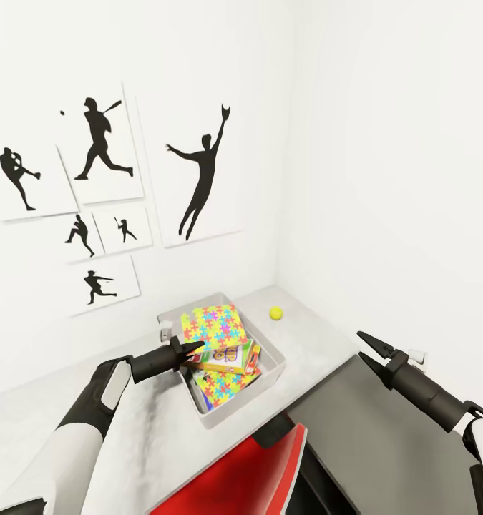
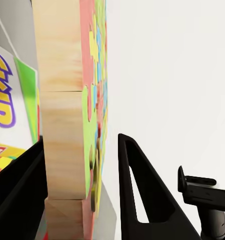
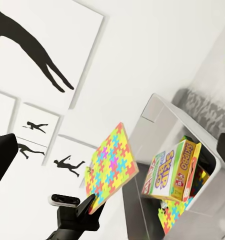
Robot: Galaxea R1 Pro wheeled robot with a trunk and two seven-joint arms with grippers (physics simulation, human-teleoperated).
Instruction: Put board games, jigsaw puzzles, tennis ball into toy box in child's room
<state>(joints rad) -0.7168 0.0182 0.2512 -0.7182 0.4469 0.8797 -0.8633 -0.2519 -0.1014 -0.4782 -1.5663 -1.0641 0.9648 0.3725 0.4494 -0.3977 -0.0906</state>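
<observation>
Left tool (image 1: 192, 351) clenched on the near edge of the upper jigsaw puzzle (image 1: 214, 325), a thin, stiff, light square held tilted over the toy box (image 1: 270, 372) on the tabletop (image 1: 148, 429). An edge pinch should suffice; slip is the likely risk. In the box: Skip-Bo game (image 1: 227, 356), second puzzle (image 1: 223, 386). Tennis ball (image 1: 275, 312) lies just beyond the box. Right tool (image 1: 365, 347) released, empty.

2 jigsaw puzzles (image 1: 214, 325), 1 Skip-Bo game (image 1: 229, 357), 1 tennis ball (image 1: 275, 312), 1 toy box (image 1: 273, 368).
</observation>
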